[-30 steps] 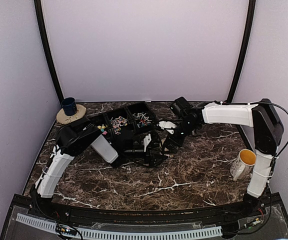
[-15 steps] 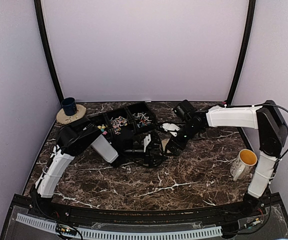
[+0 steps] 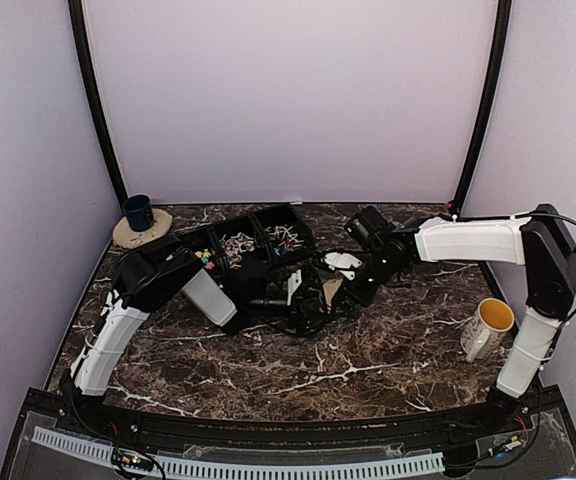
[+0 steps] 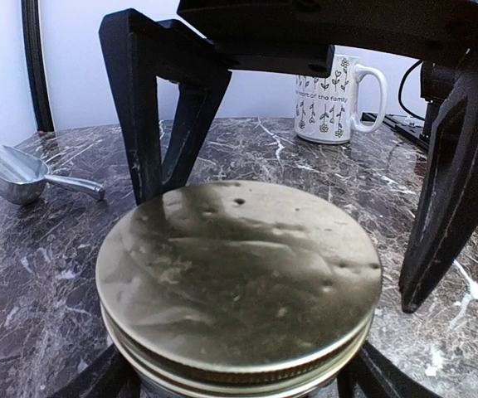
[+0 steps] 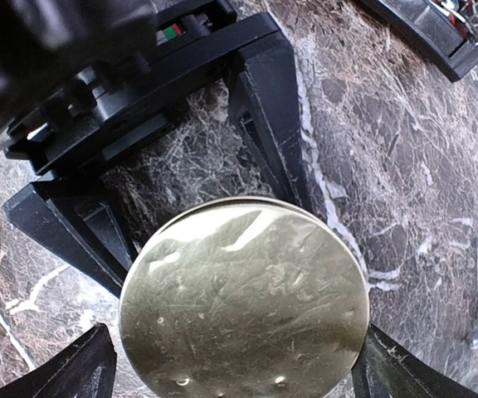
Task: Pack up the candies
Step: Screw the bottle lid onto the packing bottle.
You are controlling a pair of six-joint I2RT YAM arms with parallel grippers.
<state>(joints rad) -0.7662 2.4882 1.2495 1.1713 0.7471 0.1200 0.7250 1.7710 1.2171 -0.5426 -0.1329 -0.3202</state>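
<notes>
Top view: the candies [image 3: 236, 245] are lying in the 3 compartments of a black tray [image 3: 258, 232], left of centre toward the back of the desk [image 3: 388, 350]. Just right of the tray, the left claw [image 3: 316, 300] and right claw [image 3: 346, 292] are meeting around a jar [image 3: 330, 289]. A mug [image 3: 488, 325] is standing at the right.

Left wrist view: the jar's gold lid [image 4: 239, 274] is filling the lower centre. The left claw's fingers [image 4: 98, 383] are sitting wide at the bottom corners, flanking the jar; I cannot tell whether they are pressing it. The right claw's fingers [image 4: 451, 182] are standing wide, the right one clear of the lid. A metal scoop [image 4: 15, 170] is lying at the left edge.

Right wrist view: the lid is sitting between the right claw's spread fingers in the bottom corners.
</notes>
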